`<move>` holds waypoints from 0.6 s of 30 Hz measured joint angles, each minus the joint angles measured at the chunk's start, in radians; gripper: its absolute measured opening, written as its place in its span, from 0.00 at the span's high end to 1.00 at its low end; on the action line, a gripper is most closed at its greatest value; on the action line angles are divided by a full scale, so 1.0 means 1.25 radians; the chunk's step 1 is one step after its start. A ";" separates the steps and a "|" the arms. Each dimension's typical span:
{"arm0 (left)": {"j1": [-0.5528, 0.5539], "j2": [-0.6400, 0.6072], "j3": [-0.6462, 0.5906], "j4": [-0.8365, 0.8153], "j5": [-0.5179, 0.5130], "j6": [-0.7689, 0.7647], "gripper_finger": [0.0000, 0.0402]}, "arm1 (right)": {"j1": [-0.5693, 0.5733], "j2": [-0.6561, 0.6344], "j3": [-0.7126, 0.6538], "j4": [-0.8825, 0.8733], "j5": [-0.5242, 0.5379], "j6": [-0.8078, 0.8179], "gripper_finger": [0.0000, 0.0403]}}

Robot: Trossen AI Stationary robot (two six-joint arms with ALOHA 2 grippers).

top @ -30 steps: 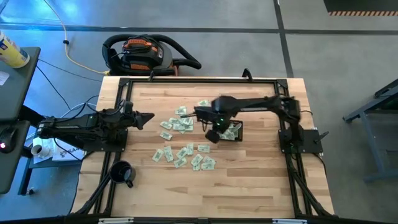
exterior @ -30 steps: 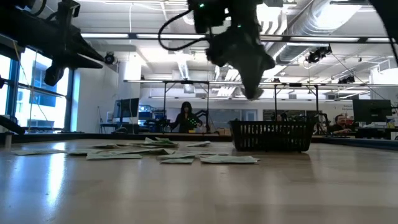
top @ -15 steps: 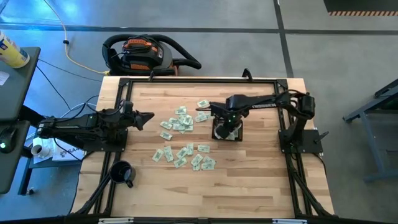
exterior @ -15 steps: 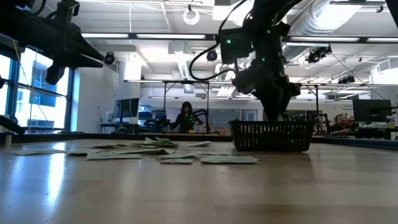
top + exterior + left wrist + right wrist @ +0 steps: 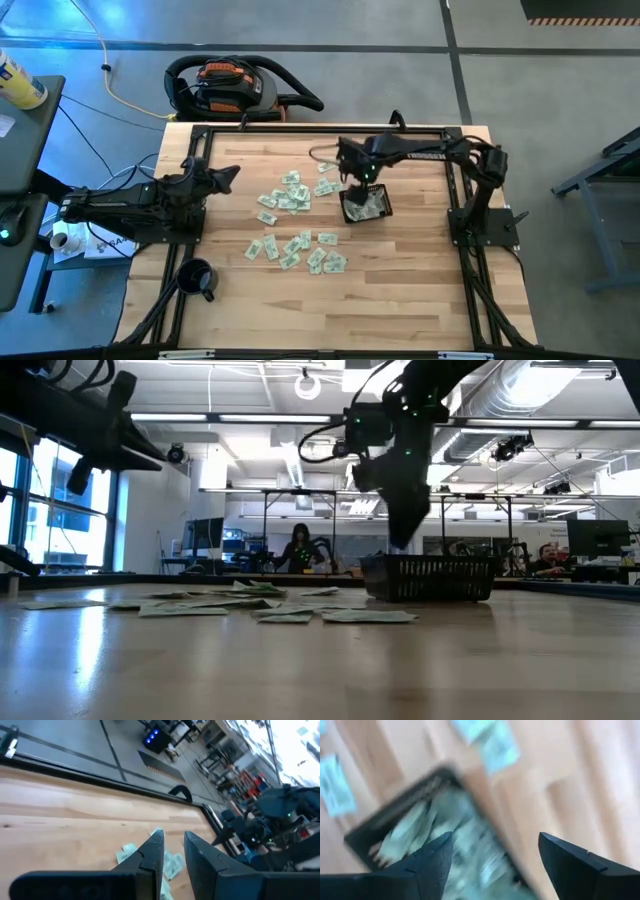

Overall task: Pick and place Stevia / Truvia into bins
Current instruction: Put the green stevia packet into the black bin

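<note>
- Right gripper hung just above the basket's far-left edge, fingers spread wide w/ nothing between them.
- Basket sat mid-table, right of the loose sachets, already holding several; wrist view showed a rumpled pile inside.
- Many more sachets lay scattered flat on the wood, some overlapping, betw. basket and left arm.
- Left gripper waited above the table's left edge, fingers slightly parted, empty.
- Handling, my read: sachets prob. v. light, thin, floppy paper; lie flush, so hard to get under. Slick enough to slide when nudged.
- Best hold, I'd guess: pinch across a short edge or a lifted corner, pref. on an isolated one; overlapping ones may come up in pairs.
- Low risk of damage; crumpling likely if squeezed mid-body.
</note>
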 joint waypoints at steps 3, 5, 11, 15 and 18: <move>0.000 0.000 0.000 0.000 -0.017 -0.029 0.72 | -0.022 0.000 0.029 0.045 -0.001 -0.074 0.30; 0.000 0.000 0.000 0.000 -0.026 -0.054 0.72 | -0.027 0.000 0.043 0.088 -0.002 -0.170 0.30; 0.000 0.000 0.000 0.000 -0.041 -0.072 0.72 | -0.042 0.071 0.045 0.322 0.008 -0.363 0.32; 0.000 0.000 0.000 0.007 -0.040 -0.090 0.72 | -0.043 0.161 0.102 0.322 0.069 -0.320 0.33; 0.000 0.000 0.000 0.024 -0.036 -0.093 0.72 | -0.042 0.216 0.178 0.254 0.096 -0.234 0.33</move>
